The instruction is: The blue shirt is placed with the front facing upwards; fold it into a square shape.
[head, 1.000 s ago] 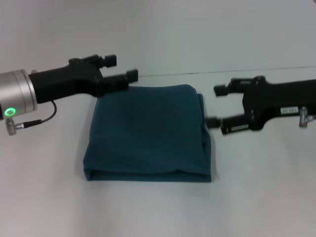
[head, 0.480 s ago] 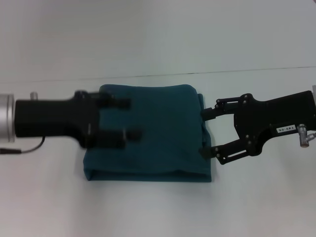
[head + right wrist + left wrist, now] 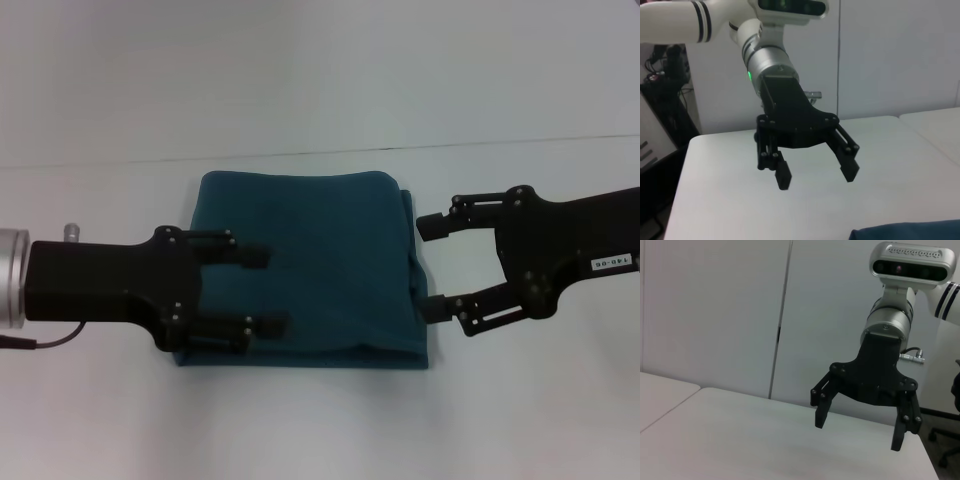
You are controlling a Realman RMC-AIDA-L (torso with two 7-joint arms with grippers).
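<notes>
The blue shirt (image 3: pixel 310 265) lies folded into a rough square at the middle of the white table (image 3: pixel 320 430), plain teal side up. My left gripper (image 3: pixel 266 290) hovers open over the shirt's left part, nothing between its fingers. At the shirt's right edge my right gripper (image 3: pixel 432 267) stands open, its fingertips by the fabric's side. The right wrist view shows the left gripper (image 3: pixel 818 178) open above the table and a corner of the shirt (image 3: pixel 905 231). In the left wrist view the right gripper (image 3: pixel 858 432) is open and holds nothing.
A thin seam (image 3: pixel 300 155) crosses the table beyond the shirt. Bare table surface lies all around the shirt. Off the table, an office chair (image 3: pixel 946 440) and dark equipment (image 3: pixel 660 70) stand by the walls.
My left gripper has swung from the shirt's far left corner toward me, over the shirt's left part. The right gripper has come nearer along the right edge.
</notes>
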